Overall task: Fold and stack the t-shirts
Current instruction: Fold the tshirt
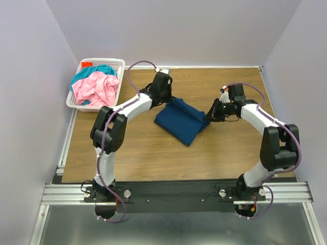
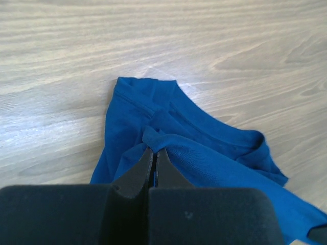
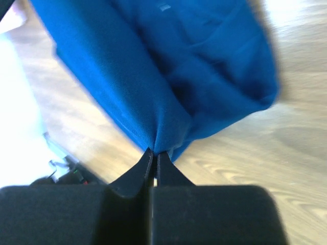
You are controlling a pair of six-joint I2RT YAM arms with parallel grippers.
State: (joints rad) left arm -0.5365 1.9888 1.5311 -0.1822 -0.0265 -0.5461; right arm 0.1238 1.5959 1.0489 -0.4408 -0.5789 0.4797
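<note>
**Blue tee [image 1: 183, 121] clamped at both ends, fold under way**

L gripper [image 2: 155, 150]: clenched tight on a bunched ridge of cloth nr the collar end, fabric pinched right at the tips. R gripper [image 3: 155, 152]: likewise clenched, on the opposite edge, w/ cloth fanning away from the pinch. Held at two ends prob. to keep the fabric taut & carry one part over another w/o bunching.

Lies mid-table [image 1: 153, 153] between the two arms as a rough slanted rectangle. Looks already doubled, going by the layered edges in the L wrist view. Shows no print, so presumably turned face-down or folded inward.

Pink tee, teal tee & orange tee: crumpled together in the white basket [image 1: 120, 62] at the far-L corner, well apart from the work. Parked there as a queue, by the look of it; none folded, no stack begun.

Judged approx. a quarter done at best: first of at least four in hand. Next move calls for both pinches opening together, otherwise risks a skewed crease or a dropped corner.
</note>
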